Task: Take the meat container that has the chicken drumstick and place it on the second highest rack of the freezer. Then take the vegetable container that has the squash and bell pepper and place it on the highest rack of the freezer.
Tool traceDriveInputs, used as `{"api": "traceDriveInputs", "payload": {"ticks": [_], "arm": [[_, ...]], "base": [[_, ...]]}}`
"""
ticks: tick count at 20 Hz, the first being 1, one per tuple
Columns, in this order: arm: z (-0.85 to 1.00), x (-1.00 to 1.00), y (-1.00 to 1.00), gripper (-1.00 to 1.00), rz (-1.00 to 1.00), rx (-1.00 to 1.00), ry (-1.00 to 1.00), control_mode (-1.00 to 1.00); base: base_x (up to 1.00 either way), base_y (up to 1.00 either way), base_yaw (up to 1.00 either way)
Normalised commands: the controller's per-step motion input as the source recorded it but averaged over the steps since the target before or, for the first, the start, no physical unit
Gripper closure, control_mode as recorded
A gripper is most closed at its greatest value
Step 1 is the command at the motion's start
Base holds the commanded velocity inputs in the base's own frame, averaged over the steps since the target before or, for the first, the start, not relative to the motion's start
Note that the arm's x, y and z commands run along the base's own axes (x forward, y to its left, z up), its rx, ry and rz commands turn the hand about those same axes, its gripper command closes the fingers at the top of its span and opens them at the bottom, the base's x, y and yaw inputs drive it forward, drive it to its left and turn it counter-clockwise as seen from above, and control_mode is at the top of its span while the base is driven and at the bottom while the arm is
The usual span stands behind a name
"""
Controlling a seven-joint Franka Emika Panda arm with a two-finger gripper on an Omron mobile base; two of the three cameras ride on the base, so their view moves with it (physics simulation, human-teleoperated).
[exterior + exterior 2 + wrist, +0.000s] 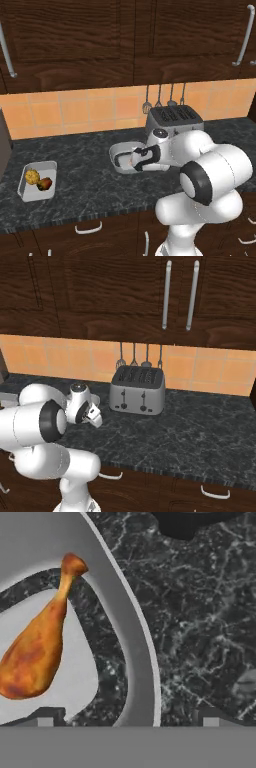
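my tool (127, 722) spread wide over the meat tray's (137, 662) rim, drumstick (37, 647) inside, veg tray (37, 181) with squash (32, 176) and pepper (45, 184) well apart on the table (90, 190)

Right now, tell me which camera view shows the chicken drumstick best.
The hand view: the chicken drumstick lies close and whole there, bone end up, inside the grey container's rim. In the left base view the arm covers the right part of that container, hiding the drumstick. The right base view looks at the toaster instead.

Dark counter (90, 185): two trays (37, 181), toaster (172, 120).
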Motion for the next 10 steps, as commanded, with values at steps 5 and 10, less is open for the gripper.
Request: {"api": "traceDriveInputs", "payload": {"ticks": [5, 10], "arm": [[-0.23, 0.33, 0.1, 1.0, 0.0, 0.0, 0.03, -1.0], [-0.14, 0.15, 0.0, 1.0, 0.0, 0.0, 0.07, -1.0]], "base": [[0.0, 0.0, 0.0], [0.0, 0.0, 0.0]]}}
